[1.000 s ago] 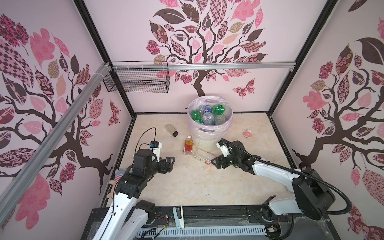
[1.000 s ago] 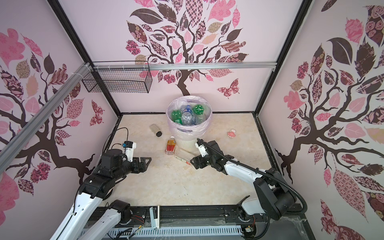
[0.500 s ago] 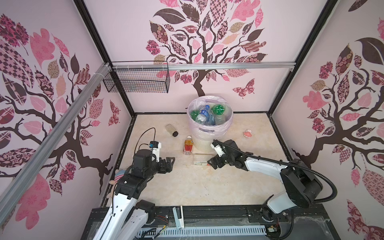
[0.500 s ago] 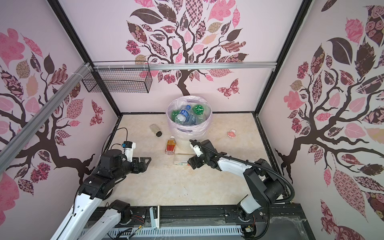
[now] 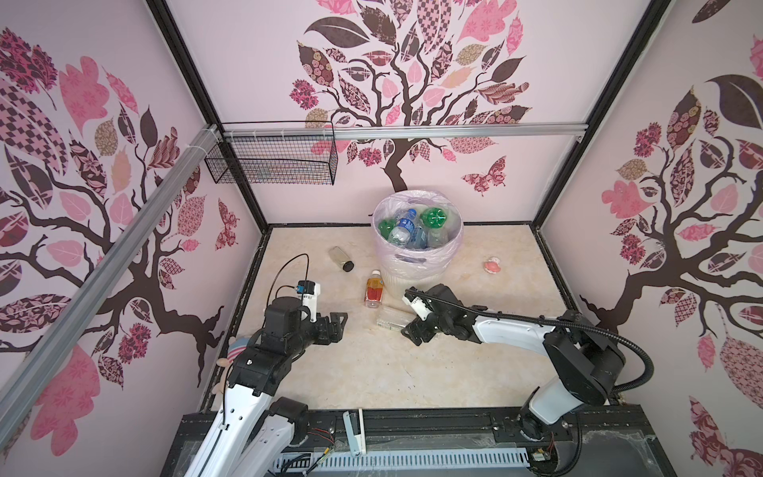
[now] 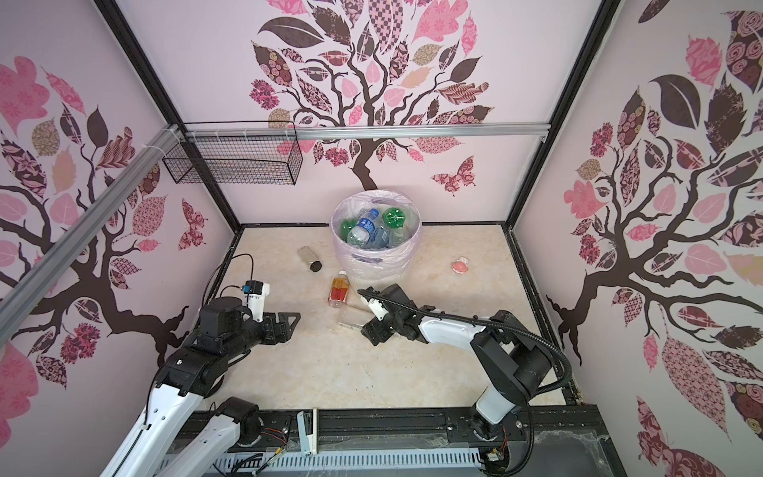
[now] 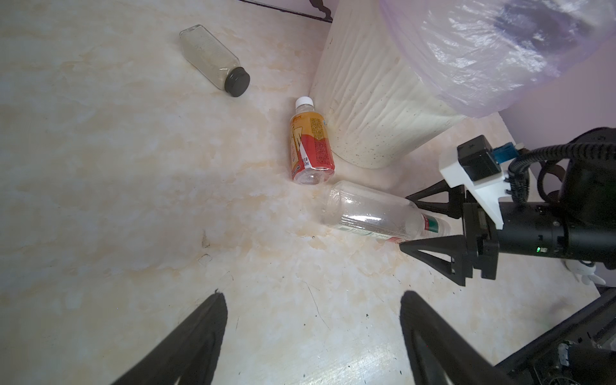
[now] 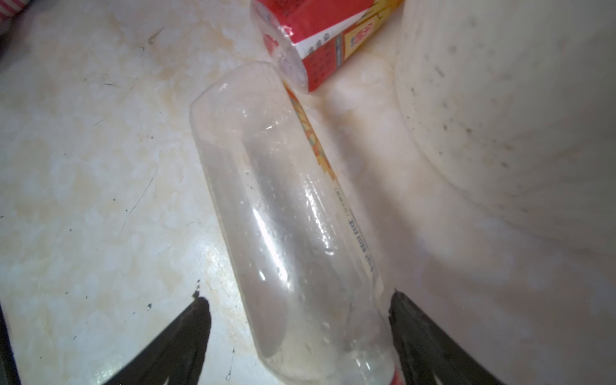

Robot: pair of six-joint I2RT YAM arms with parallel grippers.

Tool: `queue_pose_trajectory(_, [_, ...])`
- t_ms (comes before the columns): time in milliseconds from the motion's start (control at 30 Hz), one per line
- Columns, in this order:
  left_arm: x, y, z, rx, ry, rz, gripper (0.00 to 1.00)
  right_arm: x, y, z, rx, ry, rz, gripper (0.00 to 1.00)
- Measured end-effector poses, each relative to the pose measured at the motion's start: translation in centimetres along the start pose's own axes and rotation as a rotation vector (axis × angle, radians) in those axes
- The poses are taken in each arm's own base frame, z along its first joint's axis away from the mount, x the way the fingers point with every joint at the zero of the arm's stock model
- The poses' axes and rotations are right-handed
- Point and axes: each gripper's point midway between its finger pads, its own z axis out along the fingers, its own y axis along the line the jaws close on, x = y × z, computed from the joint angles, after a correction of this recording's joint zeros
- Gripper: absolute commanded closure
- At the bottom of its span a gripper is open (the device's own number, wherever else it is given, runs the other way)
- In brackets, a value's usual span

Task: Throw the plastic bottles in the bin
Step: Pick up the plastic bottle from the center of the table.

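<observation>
Right gripper [image 8: 298,297], jaws spread, straddling the neck of a clear bottle [image 7: 370,208] on the floor [image 7: 133,166].
It grips nothing. The bottle lies near the bin [image 5: 413,270], base beside an orange-red labelled bottle [image 5: 374,291]. Left gripper [image 7: 311,295] spread wide, empty.

This is looking like a robot lab cell, not a home: a black frame [image 5: 183,70] with tree-print walls [image 5: 247,62] is boxing in the left gripper [image 7: 310,296] and right gripper [image 7: 407,222], a metal rail [image 5: 454,131] is running high beyond them, and a machine base [image 5: 433,421] is sitting in front of them, at the near edge.
</observation>
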Motion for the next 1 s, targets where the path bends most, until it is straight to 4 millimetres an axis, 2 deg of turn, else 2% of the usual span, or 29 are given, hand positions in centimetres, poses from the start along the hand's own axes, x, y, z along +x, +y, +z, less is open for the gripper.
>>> queue_pose_trajectory(100, [0.0, 0.0, 0.0, 0.000, 0.000, 0.000, 0.15, 0.3, 0.6, 0.3, -0.007, 0.013, -0.016, 0.13])
queue_pose_trajectory(200, [0.0, 0.0, 0.0, 0.000, 0.000, 0.000, 0.15, 0.6, 0.3, 0.9, 0.008, 0.033, -0.019, 0.14])
queue_pose_trajectory(433, [-0.1, 0.1, -0.1, -0.005, -0.008, 0.001, 0.15, -0.4, -0.2, 2.1, 0.030, 0.039, -0.028, 0.15])
queue_pose_trajectory(667, [-0.1, 0.1, -0.2, -0.006, -0.011, 0.001, 0.15, -1.5, 0.2, 2.8, 0.038, 0.039, -0.053, 0.15])
queue_pose_trajectory(1000, [-0.2, 0.2, -0.3, -0.012, -0.016, 0.001, 0.15, -1.5, 0.0, 4.7, 0.072, 0.075, -0.057, 0.29])
